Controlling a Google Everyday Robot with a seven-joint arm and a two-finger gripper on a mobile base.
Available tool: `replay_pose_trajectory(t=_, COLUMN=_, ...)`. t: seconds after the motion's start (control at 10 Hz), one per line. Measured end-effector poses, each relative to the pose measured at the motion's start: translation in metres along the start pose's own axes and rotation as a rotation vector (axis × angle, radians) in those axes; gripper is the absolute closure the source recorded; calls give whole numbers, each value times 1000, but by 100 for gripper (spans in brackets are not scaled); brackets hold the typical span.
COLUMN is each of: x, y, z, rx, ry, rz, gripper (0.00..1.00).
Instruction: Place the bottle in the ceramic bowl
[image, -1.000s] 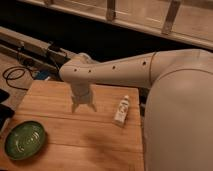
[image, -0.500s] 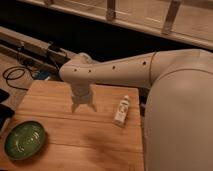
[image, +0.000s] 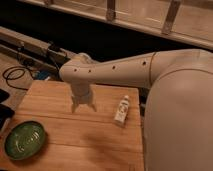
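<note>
The small white bottle (image: 121, 110) stands upright on the wooden table (image: 80, 135), near the right edge. The green ceramic bowl (image: 25, 139) sits at the table's front left corner and holds nothing. My gripper (image: 83, 106) hangs from the white arm over the middle of the table, fingers pointing down and spread apart, holding nothing. It is to the left of the bottle, a short gap apart, and up and to the right of the bowl.
My white arm (image: 150, 70) reaches in from the right and covers the table's right side. Black cables (image: 17, 75) and a metal rail (image: 30, 47) lie on the floor behind the table. A dark object (image: 4, 112) sits at the left edge.
</note>
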Motion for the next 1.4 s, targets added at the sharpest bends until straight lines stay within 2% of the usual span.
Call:
replay_pose_trajectory(t=0.4, x=-1, y=-1, z=0, rx=2, ry=-6, rz=2, gripper=35)
replay_pose_trajectory(t=0.7, x=-19, y=-19, z=-4, rx=42, ry=-62, rz=-14, gripper=35)
replay_pose_trajectory(t=0.9, x=-51, y=-52, z=-12, rx=75, ry=-118, rz=-27, gripper=35)
replay_pose_trajectory(t=1.0, x=-60, y=-64, z=-16, rx=81, ry=-140, rz=-33, gripper=35)
replay_pose_trajectory(t=1.1, x=-68, y=-91, z=-24, rx=86, ry=-184, rz=-36, gripper=35)
replay_pose_trajectory(t=1.4, x=-55, y=-155, z=-48, rx=80, ry=-304, rz=-2, gripper=35)
